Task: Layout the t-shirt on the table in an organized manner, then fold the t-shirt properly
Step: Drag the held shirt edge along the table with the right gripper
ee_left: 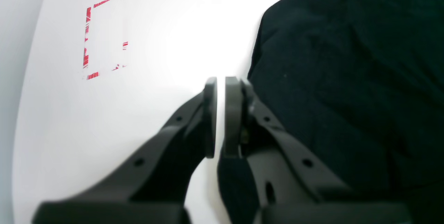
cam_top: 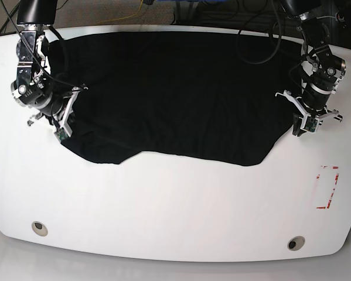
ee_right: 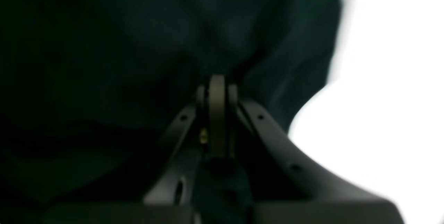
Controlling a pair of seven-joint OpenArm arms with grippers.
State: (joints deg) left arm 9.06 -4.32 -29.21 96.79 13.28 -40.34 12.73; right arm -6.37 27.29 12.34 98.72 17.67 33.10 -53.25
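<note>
As I read the left wrist view, the left gripper has its two flat pads nearly together, with only a thin bright slit between them. A fold of the t-shirt sits below the pads, between the finger bases, but I cannot tell whether cloth is pinched between the pads. In the right wrist view the right gripper has its fingers pressed fully together, with dark cloth lying below the tips, and it grips nothing.

The t-shirt is soft black cloth with shallow creases. It lies spread wide across the far half of the table, from the right gripper at the scene's left side to the left gripper at the scene's right. Its near hem runs in an uneven, wavy line, dipping lowest at the left and again right of centre.

The table is glossy white with rounded corners. Two small round metal inserts sit near its front edge, one at the left and one at the right. A red rectangular outline is marked near the right edge, just nearer than the left gripper and well apart from the cloth. The near half of the tabletop, between the hem and the front edge, is bare white surface.
</note>
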